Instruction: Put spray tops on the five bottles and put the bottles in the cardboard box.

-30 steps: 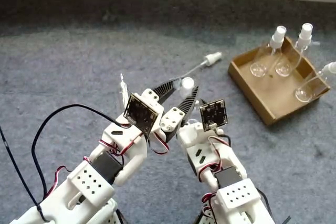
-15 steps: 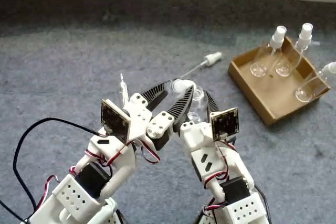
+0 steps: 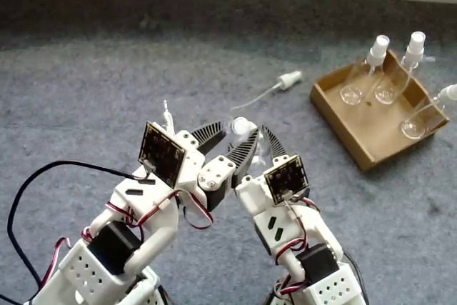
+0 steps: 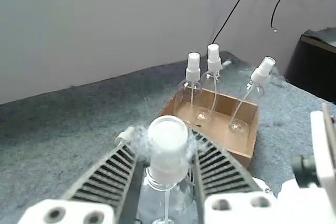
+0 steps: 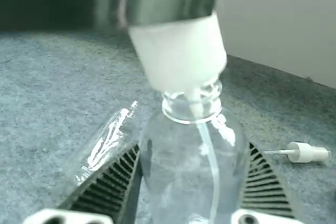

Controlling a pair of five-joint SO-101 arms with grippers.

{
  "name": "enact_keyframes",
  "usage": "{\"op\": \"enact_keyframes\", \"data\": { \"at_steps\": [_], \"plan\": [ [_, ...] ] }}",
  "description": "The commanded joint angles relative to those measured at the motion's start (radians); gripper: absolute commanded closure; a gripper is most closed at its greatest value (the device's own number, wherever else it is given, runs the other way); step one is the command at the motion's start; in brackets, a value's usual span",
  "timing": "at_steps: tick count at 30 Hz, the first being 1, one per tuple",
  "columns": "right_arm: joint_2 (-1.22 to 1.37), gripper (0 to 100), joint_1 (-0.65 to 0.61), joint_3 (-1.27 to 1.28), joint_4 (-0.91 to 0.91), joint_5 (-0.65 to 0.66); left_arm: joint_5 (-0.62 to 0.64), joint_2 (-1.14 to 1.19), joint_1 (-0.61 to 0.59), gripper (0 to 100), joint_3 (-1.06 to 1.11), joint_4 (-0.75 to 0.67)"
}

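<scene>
High view, change first: over the last second the left arm's wrist has rolled, its camera board [image 3: 161,153] swinging left. The left pincer [image 4: 167,148] stays pinched on the white top [image 3: 241,126]. The right arm has drawn nearer, and the right pincer [image 5: 193,153] stays clamped around the belly of the clear bottle [image 5: 173,182]. Top and bottle together have slid a little left and nearer, and they seem to be held well above the desk [image 3: 86,83] between the two arms. I read this as the twist that seats a top on the fourth bottle. The tube [image 5: 206,150] is already down inside, but in the right wrist view the top sits cocked on the neck [image 5: 191,106]. It is probably not yet threaded home.

The held bottle's long axis stands roughly upright with the top uppermost, tipped so the top leans far-left of the base. Left of the pincers a bare bottle [image 3: 168,121] lies flat, its long axis running near to far and its neck apparently at the far end. Right of them the loose top [image 3: 289,78] lies on the desk, head to the far right and thin end trailing near-left. In the box [image 3: 339,132] at the right, three capped bottles [image 3: 364,69] lean with bases down and heads toward the far side.
</scene>
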Motion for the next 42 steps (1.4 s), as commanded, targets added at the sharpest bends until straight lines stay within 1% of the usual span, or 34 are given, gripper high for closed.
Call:
{"op": "enact_keyframes", "data": {
  "at_steps": [1, 5, 14, 17, 22, 29, 36, 38, 42],
  "plan": [
    [-0.015, 78.6, -0.010, -0.051, 0.002, 0.018, 0.011, -0.010, 0.021, 99, -0.081, 0.029],
    [-0.015, 78.6, -0.010, -0.050, 0.004, 0.077, -0.038, 0.022, 0.019, 99, -0.085, 0.081],
    [-0.015, 78.6, -0.008, -0.005, 0.004, 0.086, -0.040, 0.200, 0.024, 99, -0.179, 0.089],
    [-0.015, 78.6, -0.010, 0.001, 0.002, 0.130, -0.038, 0.228, 0.024, 99, -0.193, 0.089],
    [-0.015, 78.6, -0.010, 0.002, 0.002, 0.133, -0.038, 0.242, 0.021, 99, -0.186, 0.092],
    [-0.015, 78.6, -0.010, 0.002, 0.002, 0.132, -0.041, 0.240, 0.024, 99, -0.188, 0.187],
    [-0.015, 78.6, -0.010, 0.002, 0.002, 0.132, -0.043, 0.242, 0.021, 99, -0.188, 0.184],
    [-0.015, 78.6, -0.010, 0.002, 0.002, 0.132, -0.044, 0.242, 0.018, 95, -0.189, 0.187],
    [-0.015, 78.6, -0.008, 0.002, 0.002, 0.132, -0.044, 0.234, 0.016, 83, -0.188, 0.190]
  ]
}}
